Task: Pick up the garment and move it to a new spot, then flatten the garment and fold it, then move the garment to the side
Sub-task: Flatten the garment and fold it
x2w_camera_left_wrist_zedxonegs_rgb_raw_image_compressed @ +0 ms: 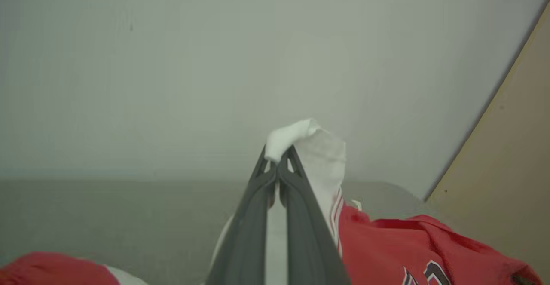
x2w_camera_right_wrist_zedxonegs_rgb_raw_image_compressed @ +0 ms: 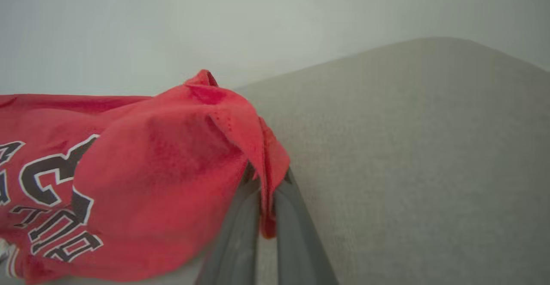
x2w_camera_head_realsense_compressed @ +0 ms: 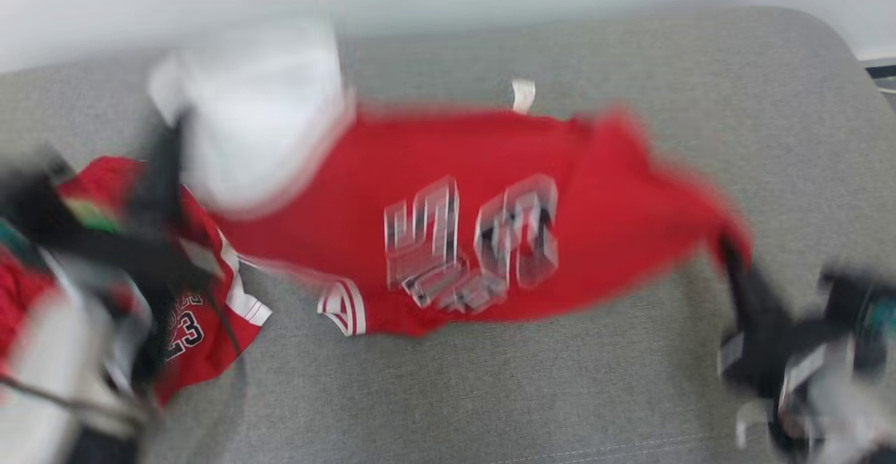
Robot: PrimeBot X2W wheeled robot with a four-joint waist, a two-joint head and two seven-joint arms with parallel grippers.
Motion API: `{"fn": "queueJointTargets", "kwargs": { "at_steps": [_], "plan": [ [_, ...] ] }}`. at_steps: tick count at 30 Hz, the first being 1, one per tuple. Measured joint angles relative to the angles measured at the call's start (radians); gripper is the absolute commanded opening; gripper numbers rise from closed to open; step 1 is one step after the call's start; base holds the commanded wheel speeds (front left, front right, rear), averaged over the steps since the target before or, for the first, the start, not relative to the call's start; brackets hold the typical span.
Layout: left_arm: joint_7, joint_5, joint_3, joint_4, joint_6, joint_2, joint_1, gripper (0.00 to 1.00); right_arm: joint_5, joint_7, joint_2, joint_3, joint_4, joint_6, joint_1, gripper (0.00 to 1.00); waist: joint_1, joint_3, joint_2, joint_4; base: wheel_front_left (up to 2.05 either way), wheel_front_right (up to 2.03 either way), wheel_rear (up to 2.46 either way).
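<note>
Soft even light, head view w/ hvy motion blur, wrist views sharper

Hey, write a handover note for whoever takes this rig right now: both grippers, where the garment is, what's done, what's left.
Left gripper: shut on the white end of the red jersey.
Right gripper: shut on its red corner.
Jersey hangs stretched between them over the grey cushion; head view is blurred. A second red piece marked 23 lies at the left.
Done: pickup. Left: set down at new spot, flatten, fold, move aside.
</note>
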Motion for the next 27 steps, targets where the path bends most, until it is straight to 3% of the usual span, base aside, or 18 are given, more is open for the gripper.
{"fn": "queueJointTargets", "kwargs": {
  "at_steps": [4,6,8,9,10,19,27],
  "plan": [
    [0.021,-0.030,-0.071,-0.019,0.000,-0.048,0.236,0.00,0.012,0.000,0.009,0.016,0.077,-0.005,0.165,0.00,-0.0003,0.014,-0.0001,0.016,0.00,0.00,0.00],
    [0.021,-0.030,-0.080,-0.017,0.000,-0.048,0.273,0.00,0.021,-0.001,0.018,0.011,0.097,-0.007,0.177,0.16,-0.0001,0.022,-0.0001,0.022,0.00,0.00,0.00],
    [0.012,-0.047,-0.068,-0.007,0.000,-0.050,0.293,0.00,0.027,-0.001,0.033,0.008,0.109,-0.008,0.176,0.42,-0.0001,0.029,-0.0001,0.028,0.00,0.00,0.00],
    [0.010,-0.055,-0.067,-0.003,0.000,-0.050,0.300,0.00,0.027,-0.001,0.040,0.008,0.117,-0.008,0.175,0.94,-0.0001,0.031,0.0000,0.030,0.00,0.00,0.00],
    [0.004,-0.054,-0.069,-0.003,0.000,-0.053,0.306,0.00,0.028,-0.001,0.044,0.006,0.123,-0.007,0.175,1.00,-0.0001,0.033,-0.0001,0.032,0.00,0.00,0.00],
    [-0.068,-0.047,-0.068,0.014,0.008,-0.114,0.309,0.00,0.035,-0.009,0.045,-0.018,0.129,-0.007,0.148,1.00,-0.0001,0.023,-0.0001,0.044,0.00,0.00,0.00],
    [-0.105,-0.033,-0.039,-0.012,0.008,-0.114,0.310,0.00,0.034,-0.010,0.018,-0.064,0.066,-0.007,0.136,1.00,-0.0001,-0.002,-0.0001,0.043,0.00,0.00,0.00]
  ]
}}
